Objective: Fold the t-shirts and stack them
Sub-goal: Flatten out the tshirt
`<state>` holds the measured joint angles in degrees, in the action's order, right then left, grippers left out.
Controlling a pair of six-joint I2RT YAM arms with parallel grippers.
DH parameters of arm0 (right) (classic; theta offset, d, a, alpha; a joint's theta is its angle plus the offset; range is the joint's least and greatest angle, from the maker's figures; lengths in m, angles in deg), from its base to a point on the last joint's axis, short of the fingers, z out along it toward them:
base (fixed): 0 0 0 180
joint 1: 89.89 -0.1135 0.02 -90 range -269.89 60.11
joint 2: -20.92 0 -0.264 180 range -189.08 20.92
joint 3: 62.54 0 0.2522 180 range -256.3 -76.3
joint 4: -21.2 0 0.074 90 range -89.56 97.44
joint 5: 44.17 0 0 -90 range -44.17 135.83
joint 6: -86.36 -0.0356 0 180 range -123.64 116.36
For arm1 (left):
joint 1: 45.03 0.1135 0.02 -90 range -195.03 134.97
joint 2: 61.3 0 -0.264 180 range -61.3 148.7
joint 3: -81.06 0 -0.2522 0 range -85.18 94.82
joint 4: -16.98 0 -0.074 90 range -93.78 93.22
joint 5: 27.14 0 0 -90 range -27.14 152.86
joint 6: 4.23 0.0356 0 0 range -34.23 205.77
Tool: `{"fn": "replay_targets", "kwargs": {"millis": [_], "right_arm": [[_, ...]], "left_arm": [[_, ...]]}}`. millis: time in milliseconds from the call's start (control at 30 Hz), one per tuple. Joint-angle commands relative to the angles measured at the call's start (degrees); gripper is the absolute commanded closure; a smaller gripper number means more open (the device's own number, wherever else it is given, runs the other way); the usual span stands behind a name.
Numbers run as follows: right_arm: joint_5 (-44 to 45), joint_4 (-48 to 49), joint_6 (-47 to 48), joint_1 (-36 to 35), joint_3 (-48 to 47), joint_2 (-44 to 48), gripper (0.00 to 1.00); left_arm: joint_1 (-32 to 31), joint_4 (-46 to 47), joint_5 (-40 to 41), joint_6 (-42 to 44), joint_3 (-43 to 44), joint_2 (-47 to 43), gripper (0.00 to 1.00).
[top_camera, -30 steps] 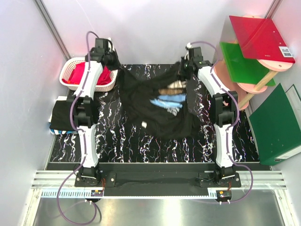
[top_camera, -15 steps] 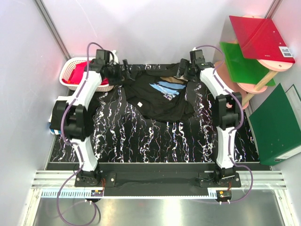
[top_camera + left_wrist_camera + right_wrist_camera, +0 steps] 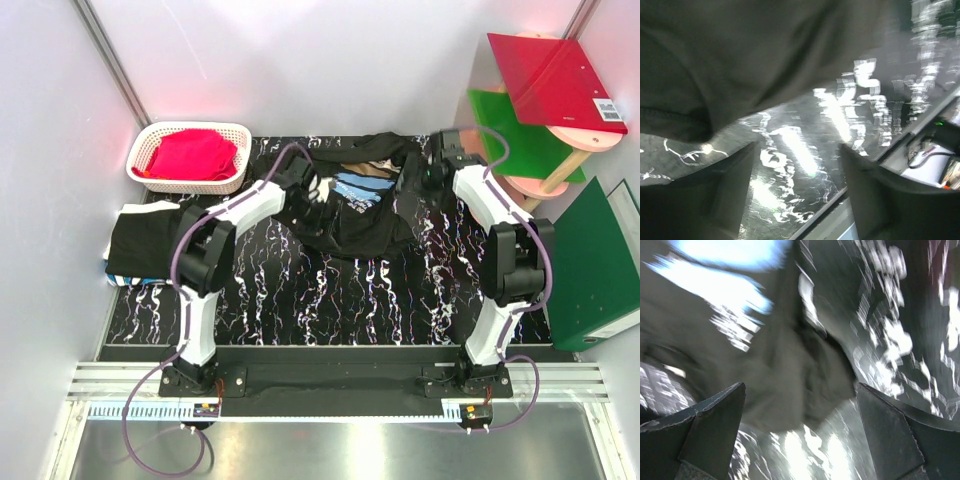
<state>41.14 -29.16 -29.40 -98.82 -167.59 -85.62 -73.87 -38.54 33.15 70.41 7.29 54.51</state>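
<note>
Left gripper [image 3: 797,195] at crumpled black t-shirt [image 3: 352,230]

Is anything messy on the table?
Yes. The printed black t-shirt lies bunched in a wrinkly heap at the far middle of the table, not spread flat. The folded black shirt at the left edge lies flat.

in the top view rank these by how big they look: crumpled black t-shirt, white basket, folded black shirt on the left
1. crumpled black t-shirt, clearly the largest
2. white basket
3. folded black shirt, a close third; the left arm covers its right edge, so second and third are unsure
</note>
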Motion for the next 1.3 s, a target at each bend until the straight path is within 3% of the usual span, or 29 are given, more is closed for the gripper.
{"fn": "replay_targets", "kwargs": {"millis": [0,167,200,267,300,333,400,600,800,967,1033,1067,1100,1133,1167,1200,1233,1267], "right_arm": [[-6.64,-6.11,-1.58,1.89,5.94,-1.74,0.01],[-9.55,-6.29,-1.66,2.51,7.53,-2.7,0.01],[-10.16,-6.29,-1.58,2.43,7.09,-3.05,0.01],[-10.78,-6.38,-1.31,2.51,5.69,-3.5,0.01],[-11.22,-6.47,-1.14,2.51,5.07,-4.02,0.01],[-11.22,-6.55,-0.88,2.69,4.54,-4.29,0.02],[-11.22,-6.99,-0.61,2.86,3.14,-4.99,0.02],[-10.78,-7.26,0.36,3.57,0.5,-7.62,0.02],[-9.11,-7.17,1.41,3.74,-5.04,-13.5,0.03],[-8.06,-7.08,1.24,3.74,-11.09,-17.2,0.03],[-8.41,-7.08,0.89,3.74,-12.59,-18.79,0.04],[-8.49,-7.08,0.71,3.66,-13.65,-19.14,0.03],[-8.5,-7.08,0.54,3.66,-14.09,-19.66,0.04],[-8.5,-7.08,0.45,3.66,-14.79,-19.93,0.04],[-8.58,-7.17,0.36,3.74,-15.06,-20.11,0.04],[-8.76,-7.08,0.18,3.74,-15.32,-20.54,0.04],[-8.93,-7.08,0.1,3.74,-15.76,-20.72,0.04],[-9.02,-7.08,0.09,3.74,-15.85,-20.81,0.04]], "left_arm": [[0.01,-2.28,2.29,1.46,2.71,3.01,0.01],[-1.83,-4.2,5.71,1.82,9.3,9.07,0.06],[-1.83,-5.08,6.59,1.82,11.57,10.3,0.23],[-1.92,-7.71,7.56,1.82,13.61,13.64,0.48],[-1.92,-8.68,8.96,2.08,15.01,14.61,0.76],[-1.83,-9.39,10.28,2.43,15.2,15.49,0.97],[-1.48,-10.1,13.18,2.43,13.89,15.5,1.0],[4.31,-10.1,17.57,0.5,6.17,11.82,1.0],[14.15,-9.83,25.82,2.25,-1.84,2.77,1.0],[23.82,-11.5,34.54,2.09,-1.94,-1.72,1.0],[26.19,-11.16,30.08,1.56,-0.19,-2.86,0.98],[26.12,-11.15,27.72,1.56,0.6,-3.22,0.94],[25.51,-10.89,24.13,1.9,2.09,-3.66,0.59],[23.41,-10.45,23.31,1.99,2.89,-4.79,0.39],[21.91,-10.45,23.12,2.0,3.68,-5.59,0.28],[20.16,-10.1,22.77,2.34,4.99,-6.46,0.1],[16.31,-9.05,21.99,2.78,5.44,-8.13,0.01],[14.36,-8.52,19.98,3.13,5.97,-9.01,0.01]]}}
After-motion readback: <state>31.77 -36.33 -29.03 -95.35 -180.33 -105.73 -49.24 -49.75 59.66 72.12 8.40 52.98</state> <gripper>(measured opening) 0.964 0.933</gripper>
